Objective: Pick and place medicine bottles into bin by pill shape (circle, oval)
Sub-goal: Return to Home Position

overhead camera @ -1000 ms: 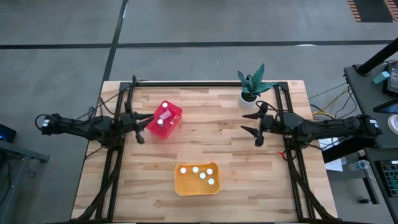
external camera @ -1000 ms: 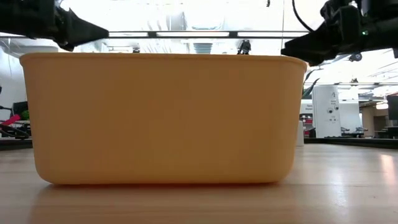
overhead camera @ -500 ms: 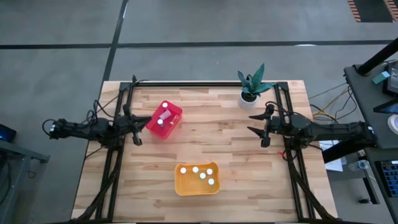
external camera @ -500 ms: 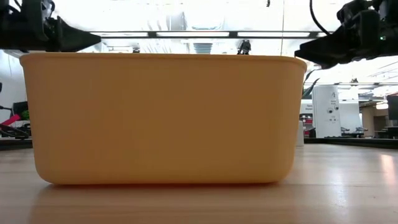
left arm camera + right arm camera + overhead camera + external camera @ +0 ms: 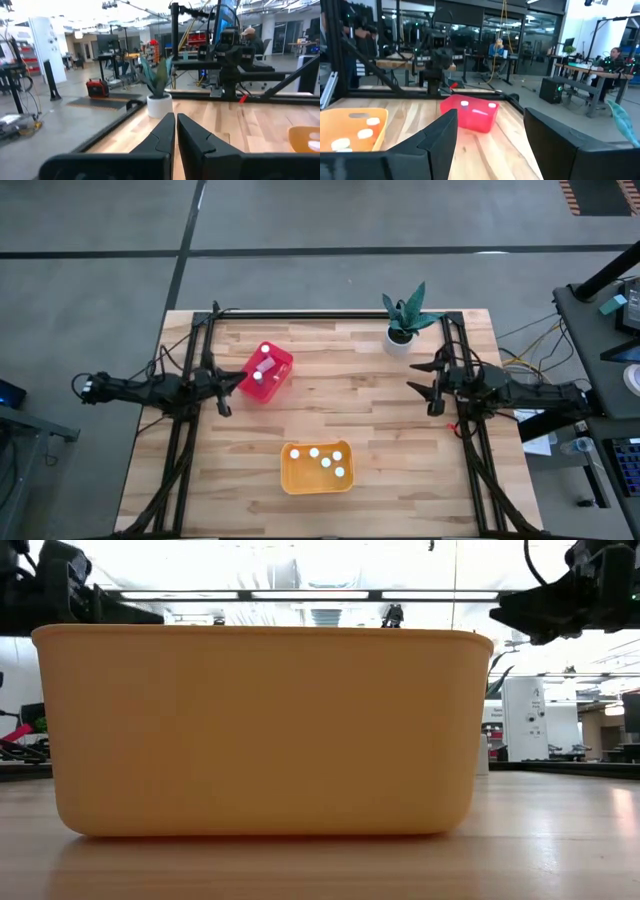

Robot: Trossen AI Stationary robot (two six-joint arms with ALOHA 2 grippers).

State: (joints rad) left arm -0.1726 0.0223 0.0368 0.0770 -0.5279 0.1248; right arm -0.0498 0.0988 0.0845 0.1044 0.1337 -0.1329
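The red bin (image 5: 265, 372) stands at the left of the table's middle, with white-capped medicine bottles (image 5: 258, 376) upright inside. The yellow-orange bin (image 5: 317, 468) stands near the front edge and holds several white-capped bottles (image 5: 326, 463); it fills the low view (image 5: 260, 730). My left gripper (image 5: 230, 384) hovers just left of the red bin, shut and empty; the left wrist view (image 5: 176, 121) shows its fingers together. My right gripper (image 5: 413, 377) hovers at the table's right, open and empty, its fingers wide apart in the right wrist view (image 5: 490, 122).
A white pot with a green plant (image 5: 402, 330) stands at the far right, close behind my right gripper. A black metal frame (image 5: 330, 315) runs along the table's far edge and down both sides. Bare wood lies between the two bins and my right gripper.
My right gripper has drawn back toward the table's right edge, staying open. My left arm has come down a little. The bins and the bottles have not moved.
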